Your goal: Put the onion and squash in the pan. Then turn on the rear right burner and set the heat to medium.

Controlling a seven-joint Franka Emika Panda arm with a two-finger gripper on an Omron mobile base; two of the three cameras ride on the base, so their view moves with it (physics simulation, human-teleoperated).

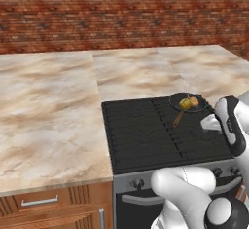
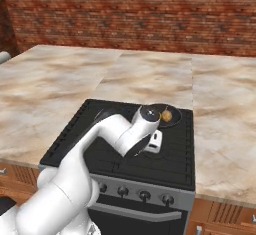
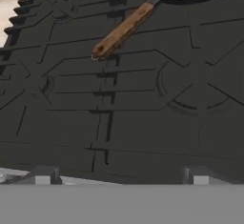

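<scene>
The small round dark grey-black pan point(image 1: 187, 102) with its straight brown wooden handle point(image 3: 123, 30) sits on the far right section of the black cooktop grate point(image 1: 160, 133), over the rear right burner point(image 1: 192, 110). Its handle points toward the near left, lying across the thin black bars. Inside the pan lie two small pieces side by side: the bright yellow lumpy squash point(image 1: 185, 104) to the left and the tan-orange rounded onion point(image 1: 194, 100) just beside it on the right, the two touching or nearly so. In the right base view a yellow-orange lump point(image 2: 167, 114) shows in the pan past the arm's wrist, too small to tell which of the two it is.

The white arm with dark joints reaches over the near right part of the cooktop. The hand point(image 3: 121, 179) hangs above the near edge of the grate, its two small light grey fingertips point(image 3: 43, 175) well apart, jaws wide open with nothing between them. The hand is near the pan's handle end but clear of it.

A row of dark round knobs point(image 2: 144, 195) runs along the grey front panel of the stove below the grate. The marbled beige stone bench point(image 1: 48, 106) surrounds the stove on the left, right and far sides, and a red brick wall point(image 1: 121, 13) rises behind it. Wooden drawers point(image 1: 41, 201) with metal pulls sit under the bench on the left.
</scene>
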